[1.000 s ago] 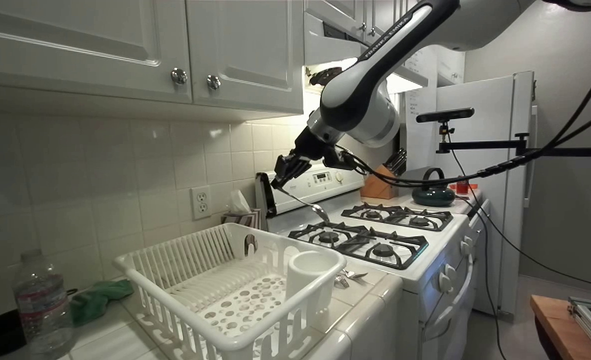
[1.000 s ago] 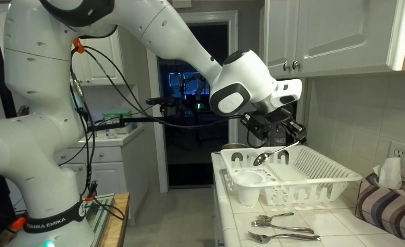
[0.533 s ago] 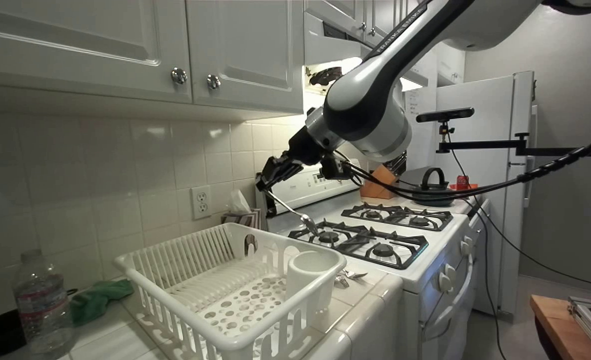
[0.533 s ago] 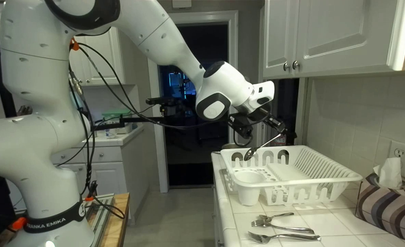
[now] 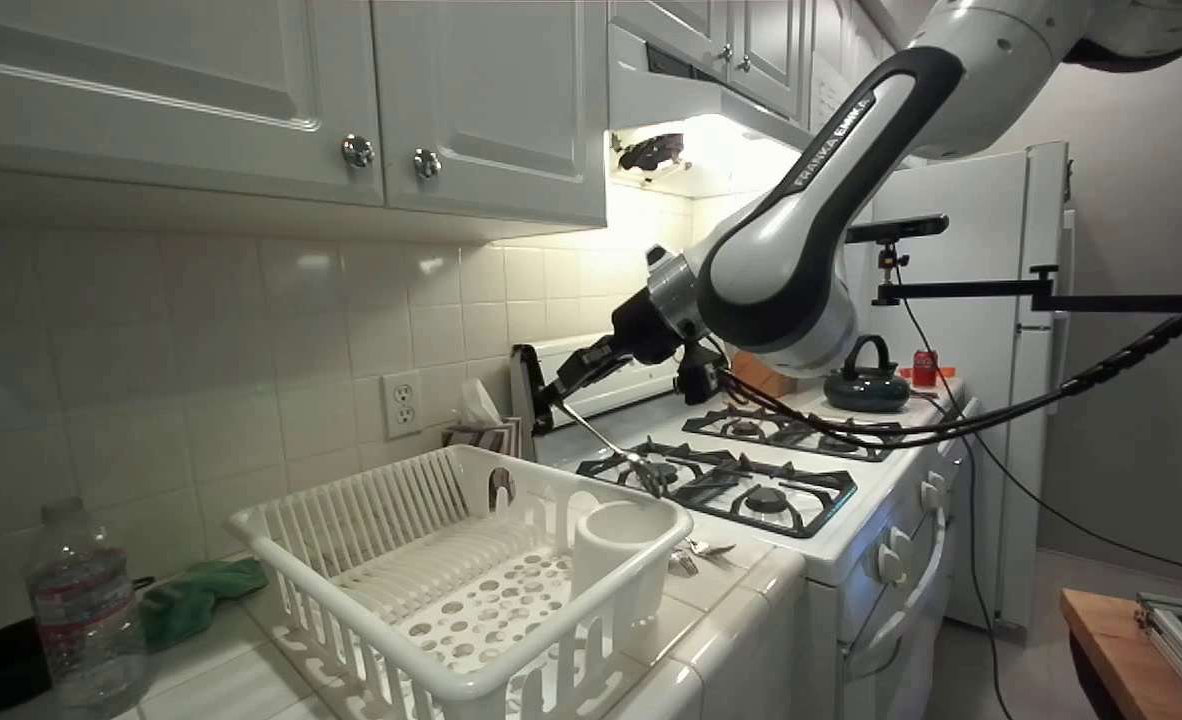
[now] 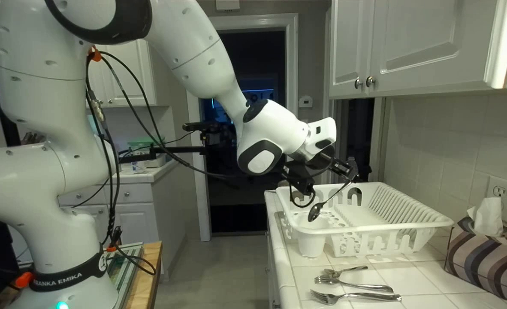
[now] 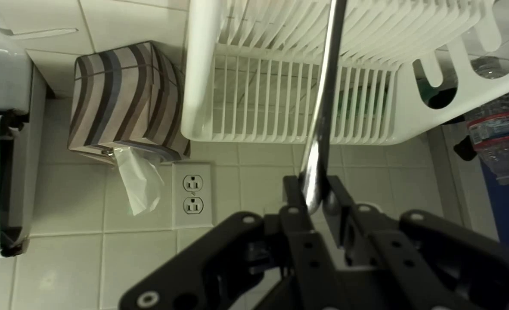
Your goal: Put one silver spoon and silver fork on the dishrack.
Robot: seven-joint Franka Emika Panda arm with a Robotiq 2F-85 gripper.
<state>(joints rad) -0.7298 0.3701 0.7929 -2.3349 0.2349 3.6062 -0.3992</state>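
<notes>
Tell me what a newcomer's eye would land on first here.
Probably the white robot arm, looming at the left of an exterior view, its black two-fingered gripper closed on a silver metal spoon. Next, the white rectangular plastic dishrack on the white tiled counter, with a brown-striped tissue box beside it.

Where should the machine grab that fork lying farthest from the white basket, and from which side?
Probably the middle of its handle, straight from above, jaws on either side. The fork lies on the counter with nothing over it, and the handle is one slim bar, unlike the split tines. The gripper would first have to set down the spoon it holds.
</notes>
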